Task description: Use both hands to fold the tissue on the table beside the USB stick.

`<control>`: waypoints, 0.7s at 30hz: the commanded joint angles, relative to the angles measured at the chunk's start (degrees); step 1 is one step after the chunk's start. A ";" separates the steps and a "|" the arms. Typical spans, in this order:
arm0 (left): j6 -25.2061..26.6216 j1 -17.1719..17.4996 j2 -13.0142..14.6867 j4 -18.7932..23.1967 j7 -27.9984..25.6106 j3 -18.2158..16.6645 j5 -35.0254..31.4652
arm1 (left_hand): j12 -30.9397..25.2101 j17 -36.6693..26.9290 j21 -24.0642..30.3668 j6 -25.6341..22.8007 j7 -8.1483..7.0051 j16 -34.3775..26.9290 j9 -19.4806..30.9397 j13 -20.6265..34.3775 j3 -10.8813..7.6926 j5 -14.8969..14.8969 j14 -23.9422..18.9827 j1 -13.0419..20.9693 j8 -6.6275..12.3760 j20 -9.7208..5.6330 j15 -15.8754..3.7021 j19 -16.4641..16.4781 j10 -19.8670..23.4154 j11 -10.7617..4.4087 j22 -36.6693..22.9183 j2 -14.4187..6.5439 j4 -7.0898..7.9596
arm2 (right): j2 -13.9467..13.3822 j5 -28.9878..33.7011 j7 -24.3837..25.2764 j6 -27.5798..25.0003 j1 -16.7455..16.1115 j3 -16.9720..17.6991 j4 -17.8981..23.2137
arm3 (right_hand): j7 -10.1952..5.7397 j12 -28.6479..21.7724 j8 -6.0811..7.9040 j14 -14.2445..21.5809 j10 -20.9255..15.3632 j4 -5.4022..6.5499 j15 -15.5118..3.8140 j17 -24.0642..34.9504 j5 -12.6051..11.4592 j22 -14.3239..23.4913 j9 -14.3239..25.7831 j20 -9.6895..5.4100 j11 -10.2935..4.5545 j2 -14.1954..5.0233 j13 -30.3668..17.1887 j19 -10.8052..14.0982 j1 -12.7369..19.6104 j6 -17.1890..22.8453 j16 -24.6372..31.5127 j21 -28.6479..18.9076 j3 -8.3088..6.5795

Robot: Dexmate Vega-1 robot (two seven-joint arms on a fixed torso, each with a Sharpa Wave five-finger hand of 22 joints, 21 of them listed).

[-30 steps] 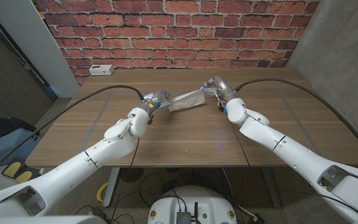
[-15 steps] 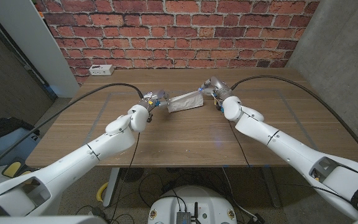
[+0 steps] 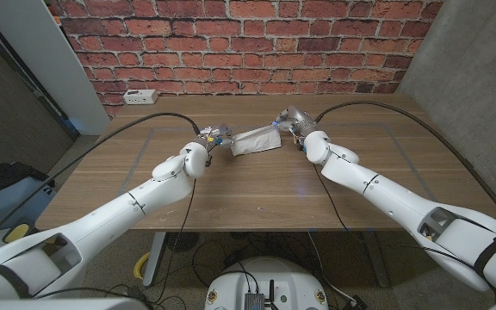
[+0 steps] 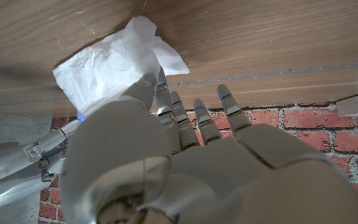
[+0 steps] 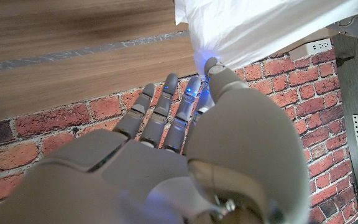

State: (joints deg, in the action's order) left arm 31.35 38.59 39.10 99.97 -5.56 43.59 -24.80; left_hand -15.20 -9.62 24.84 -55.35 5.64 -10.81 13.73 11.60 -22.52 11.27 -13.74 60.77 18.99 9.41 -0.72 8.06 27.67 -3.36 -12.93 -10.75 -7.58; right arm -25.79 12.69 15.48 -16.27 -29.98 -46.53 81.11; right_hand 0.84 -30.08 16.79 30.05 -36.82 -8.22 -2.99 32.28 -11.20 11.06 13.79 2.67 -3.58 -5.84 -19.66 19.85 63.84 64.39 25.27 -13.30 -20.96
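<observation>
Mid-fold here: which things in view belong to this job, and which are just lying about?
In the job:
tissue, gripped at each end
left hand
right hand

Lying about:
white power strip at the table's far edge

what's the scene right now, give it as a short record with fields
surface: wooden table
tissue: white tissue held up over the middle of the table, between the two hands
left hand: left hand at the tissue's left end, thumb and a finger pinching its edge
right hand: right hand at the tissue's right end, fingertips on its corner
background: brick wall; white power strip at the table's far left edge
usb stick: cannot make one out
</observation>
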 commanded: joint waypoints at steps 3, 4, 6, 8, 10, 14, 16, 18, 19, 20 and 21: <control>1.62 -3.31 -2.29 -4.26 -2.32 3.14 -2.29 | 0.19 -0.10 0.46 -0.02 -0.32 0.03 0.38 0.20 -0.82 0.14 -0.52 -0.60 -0.23 -0.01 -0.26 0.00 0.54 -0.17 -0.13 0.21 0.04 | 2.61 0.75 1.18 3.05 3.08 -1.53 -7.04 | 2.41 0.28 -0.08 -0.26 0.18 0.12 -6.96 0.55 -0.21 0.14 -0.08 -0.16 -0.12 0.15 0.04 0.36 -0.61 2.06 0.50 -0.04 0.17; 1.76 -3.54 -2.46 -4.58 -2.41 3.37 -2.48 | 0.25 -0.10 0.52 -0.06 -0.44 0.04 0.47 0.21 -0.89 0.11 -0.57 -0.68 -0.29 0.05 -0.38 0.01 0.51 -0.64 -0.14 0.25 0.06 | 2.87 0.70 1.27 3.26 3.32 -1.59 -7.70 | 2.42 0.25 -0.09 -0.28 0.08 0.10 -7.06 0.56 -0.23 0.14 -0.10 -0.14 -0.09 0.14 0.05 0.38 -0.61 2.04 0.50 -0.05 0.14; 2.34 -4.06 -2.88 -5.25 -2.62 3.94 -3.11 | 0.25 -0.09 0.57 -0.14 -0.44 0.05 0.50 0.22 -0.95 0.10 -0.60 -0.72 -0.32 0.04 -0.41 0.02 0.58 -0.31 -0.14 0.27 0.06 | 3.27 0.59 1.43 3.70 3.71 -1.68 -8.80 | 2.39 0.28 -0.14 -0.22 0.09 0.05 -7.03 0.53 -0.27 0.14 -0.14 -0.14 -0.09 0.17 0.09 0.39 -0.61 1.96 0.46 -0.05 0.07; 2.89 -4.58 -3.25 -5.91 -2.69 4.52 -3.69 | 0.31 -0.09 0.61 -0.21 -0.44 0.05 0.53 0.22 -1.01 0.09 -0.65 -0.76 -0.37 -0.01 -0.47 0.01 0.52 -0.42 -0.15 0.30 0.06 | 3.58 0.65 1.52 4.13 4.16 -1.92 -9.82 | 2.39 0.30 -0.16 -0.23 0.09 0.08 -7.01 0.57 -0.29 0.14 -0.16 -0.14 -0.06 0.13 0.12 0.40 -0.65 1.93 0.48 -0.06 0.05; 3.29 -5.06 -3.60 -6.57 -2.75 4.99 -4.10 | 0.34 -0.09 0.64 -0.18 -0.53 0.04 0.53 0.23 -1.03 0.07 -0.70 -0.82 -0.46 0.01 -0.51 0.00 0.51 -0.41 -0.15 0.32 0.07 | 3.94 0.66 1.60 4.37 4.58 -2.11 -10.80 | 2.39 0.32 -0.18 -0.29 0.11 0.10 -7.04 0.61 -0.33 0.15 -0.22 -0.13 -0.10 0.10 0.14 0.44 -0.72 1.92 0.46 -0.07 0.00; 4.11 -5.94 -4.30 -7.84 -2.95 5.86 -4.86 | 0.42 -0.10 0.71 -0.18 -0.77 0.09 0.51 0.25 -1.09 0.04 -0.68 -0.98 -0.65 0.09 -0.53 -0.04 0.46 -0.31 -0.16 0.39 0.11 | 4.75 0.68 1.61 5.17 5.62 -2.67 -13.25 | 2.02 0.36 -0.32 -0.26 0.19 0.07 -7.01 0.79 -0.38 0.16 -0.27 -0.12 -0.17 0.11 0.15 0.47 -0.80 1.60 0.59 -0.09 -0.02; 4.62 -6.40 -4.69 -8.54 -3.18 6.43 -5.48 | 0.52 -0.11 0.78 0.33 -1.32 0.10 0.48 0.27 -1.10 0.01 -0.72 -1.23 -1.05 0.11 -0.54 -0.09 0.36 -0.20 -0.17 0.48 0.20 | 5.05 0.77 1.67 5.59 6.07 -2.97 -14.29 | 1.89 0.46 -0.51 -0.24 0.43 0.09 -7.01 0.79 -0.42 0.16 -0.33 -0.13 -0.15 0.11 0.15 0.48 -0.89 1.18 0.56 -0.09 -0.07; 5.16 -6.98 -5.10 -9.34 -3.13 7.05 -6.02 | 0.56 -0.11 0.81 0.51 -1.61 0.12 0.48 0.27 -1.10 -0.01 -0.69 -1.34 -1.20 0.08 -0.51 -0.12 0.33 -0.28 -0.16 0.52 0.23 | 5.38 0.73 1.61 6.07 6.54 -3.22 -15.35 | 1.37 0.56 -0.76 -0.26 0.55 -0.01 -6.94 0.84 -0.47 0.16 -0.43 -0.08 -0.01 0.16 0.22 0.51 -0.86 0.65 0.55 -0.11 -0.16; 5.42 -7.24 -5.33 -9.75 -3.09 7.32 -6.22 | 0.65 -0.11 0.84 0.55 -1.73 0.16 0.48 0.28 -1.11 -0.02 -0.63 -1.43 -1.31 0.09 -0.51 -0.15 0.18 -0.48 -0.16 0.56 0.25 | 5.57 0.68 1.67 6.34 6.74 -3.30 -15.90 | 1.12 0.62 -0.95 -0.26 0.68 0.01 -6.88 0.81 -0.48 0.17 -0.48 -0.04 0.01 0.20 0.22 0.46 -0.96 0.21 0.50 -0.09 -0.20; 5.41 -7.47 -5.48 -10.15 -3.04 7.50 -6.25 | 0.67 -0.12 0.85 0.57 -1.82 0.15 0.50 0.29 -1.11 -0.03 -0.67 -1.49 -1.36 0.14 -0.52 -0.18 0.15 -0.37 -0.17 0.59 0.26 | 5.72 0.70 1.67 6.56 6.96 -3.44 -16.39 | 0.98 0.75 -1.22 -0.26 0.99 -0.04 -6.70 0.77 -0.51 0.17 -0.54 0.00 -0.02 0.25 0.23 0.48 -0.98 -0.39 0.43 -0.10 -0.27; 5.46 -7.69 -5.64 -10.54 -3.05 7.71 -6.34 | 0.73 -0.11 0.88 0.61 -1.90 0.14 0.54 0.29 -1.12 -0.04 -0.72 -1.53 -1.41 0.11 -0.53 -0.18 0.08 -0.67 -0.17 0.63 0.24 | 5.83 0.64 1.52 6.85 7.18 -3.56 -16.84 | 0.82 0.80 -1.43 -0.25 1.04 -0.05 -6.67 0.72 -0.53 0.17 -0.59 0.08 0.09 0.35 0.27 0.45 -1.06 -0.85 0.37 -0.09 -0.29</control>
State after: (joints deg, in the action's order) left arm 34.80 33.56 35.49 93.30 -8.14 48.61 -28.92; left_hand -14.60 -9.63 25.45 -54.59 4.43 -10.81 14.00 11.60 -23.21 11.27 -14.04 59.77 17.78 9.41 -1.03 8.06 27.89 -3.58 -12.92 -10.20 -7.34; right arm -21.82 13.32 16.88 -11.88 -25.26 -48.81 69.99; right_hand 1.36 -29.44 15.71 29.74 -36.10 -8.23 -2.88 32.81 -11.48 11.06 13.31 2.67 -3.50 -5.71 -19.40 19.86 63.29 63.87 25.29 -13.30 -20.96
